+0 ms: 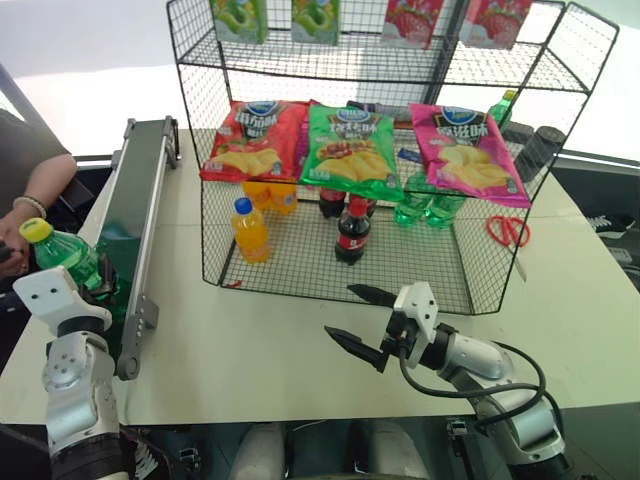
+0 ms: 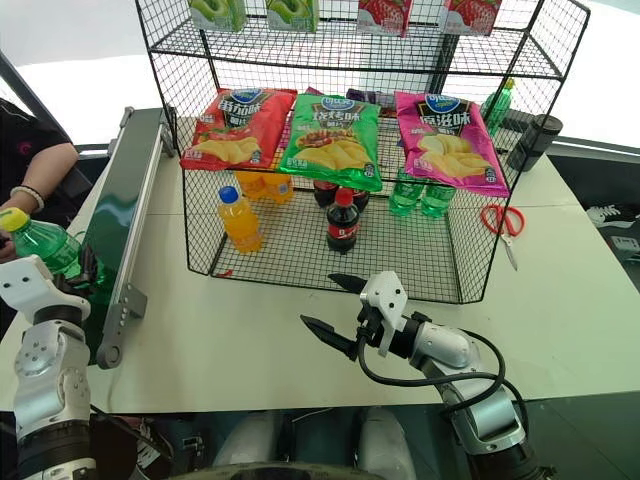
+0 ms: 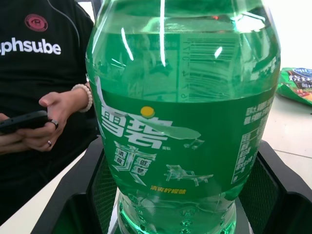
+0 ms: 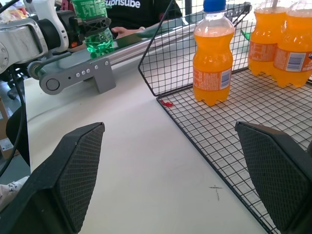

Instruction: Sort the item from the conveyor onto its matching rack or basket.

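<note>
Two risks I see: my left gripper (image 1: 95, 283), pinching the green bottle (image 1: 70, 258) low on its body at the conveyor (image 1: 135, 205), could let it tip; carried across, it could clip the rack (image 1: 205, 215). Right gripper (image 1: 352, 317) spread, empty.

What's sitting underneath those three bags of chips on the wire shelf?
Under the chip bags: orange bottles, cola bottles and green bottles on the rack; the bags cover their tops.
</note>
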You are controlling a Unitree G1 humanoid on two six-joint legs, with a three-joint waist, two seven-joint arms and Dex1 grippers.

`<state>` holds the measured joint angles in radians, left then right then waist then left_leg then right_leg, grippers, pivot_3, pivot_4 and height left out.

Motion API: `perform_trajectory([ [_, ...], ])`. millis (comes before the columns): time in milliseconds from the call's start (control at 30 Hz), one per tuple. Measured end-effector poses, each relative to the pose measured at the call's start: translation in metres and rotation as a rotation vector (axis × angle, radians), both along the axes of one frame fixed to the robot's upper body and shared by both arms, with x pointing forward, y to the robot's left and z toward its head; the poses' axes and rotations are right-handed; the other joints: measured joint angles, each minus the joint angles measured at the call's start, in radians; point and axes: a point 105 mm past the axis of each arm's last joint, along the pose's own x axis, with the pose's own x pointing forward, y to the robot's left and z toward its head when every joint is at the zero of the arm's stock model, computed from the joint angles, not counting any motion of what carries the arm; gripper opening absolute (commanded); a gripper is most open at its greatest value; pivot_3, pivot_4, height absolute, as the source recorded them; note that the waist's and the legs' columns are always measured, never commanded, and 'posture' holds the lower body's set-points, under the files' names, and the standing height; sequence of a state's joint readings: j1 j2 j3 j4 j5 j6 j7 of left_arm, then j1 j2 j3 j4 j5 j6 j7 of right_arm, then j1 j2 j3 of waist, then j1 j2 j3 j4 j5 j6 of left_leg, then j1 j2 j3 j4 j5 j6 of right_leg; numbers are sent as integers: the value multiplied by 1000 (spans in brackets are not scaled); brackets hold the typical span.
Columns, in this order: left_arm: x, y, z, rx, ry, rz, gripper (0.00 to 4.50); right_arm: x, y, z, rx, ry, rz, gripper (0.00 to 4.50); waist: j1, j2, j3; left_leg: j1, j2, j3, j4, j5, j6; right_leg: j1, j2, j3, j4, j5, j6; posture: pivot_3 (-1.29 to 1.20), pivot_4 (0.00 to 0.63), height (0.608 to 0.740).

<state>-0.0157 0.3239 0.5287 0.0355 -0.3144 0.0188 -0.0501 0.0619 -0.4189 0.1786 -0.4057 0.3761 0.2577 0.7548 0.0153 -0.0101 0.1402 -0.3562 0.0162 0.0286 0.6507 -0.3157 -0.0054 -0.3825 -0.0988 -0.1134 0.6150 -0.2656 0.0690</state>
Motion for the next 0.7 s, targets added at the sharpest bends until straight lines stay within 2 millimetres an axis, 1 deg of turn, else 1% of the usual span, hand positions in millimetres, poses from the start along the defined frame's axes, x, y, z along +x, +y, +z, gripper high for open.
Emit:
perform_trajectory([
  [200,1,-5,3,19,-3,-41,2862,0,0,1,-1,-1,-3,4500,0,-2,0,-1,0,0,0,0,0,-1,0,0,0,0,0,0,150,730],
  [267,4,-11,14,42,-19,-99,2862,0,0,2,-2,-7,-9,4500,-1,-7,1,-2,0,0,0,0,0,-2,0,0,0,0,0,0,150,730],
  [333,8,-24,31,70,-49,-196,2862,3,-3,4,-3,-16,-27,4500,0,-8,1,-2,0,0,0,0,0,-2,0,0,0,0,0,0,150,730],
  [433,11,-53,59,117,-90,-394,2862,8,-11,10,-13,-40,-46,4500,-2,-8,1,-2,0,0,0,0,-1,-1,-1,0,-1,0,0,0,150,730],
  [467,11,-67,65,131,-90,-479,2862,10,-14,13,-13,-43,-49,4500,-2,-7,1,-2,0,0,0,0,-1,-1,-1,0,-1,0,0,0,150,730],
  [500,10,-85,70,135,-86,-591,2862,13,-17,18,-8,-48,-53,4500,-2,-6,2,-1,0,0,0,0,-2,-1,-2,0,-1,0,0,0,150,730],
  [567,8,-114,72,129,-70,-753,2862,15,-19,25,13,-49,-52,4500,-2,-3,3,-1,0,0,0,0,-2,-1,-1,0,-1,0,0,0,150,730],
  [700,4,-158,62,125,17,-1016,2862,14,-20,35,41,-25,-34,4500,-4,-1,4,-1,0,0,-1,0,-1,-1,0,0,-1,0,0,0,150,730],
])
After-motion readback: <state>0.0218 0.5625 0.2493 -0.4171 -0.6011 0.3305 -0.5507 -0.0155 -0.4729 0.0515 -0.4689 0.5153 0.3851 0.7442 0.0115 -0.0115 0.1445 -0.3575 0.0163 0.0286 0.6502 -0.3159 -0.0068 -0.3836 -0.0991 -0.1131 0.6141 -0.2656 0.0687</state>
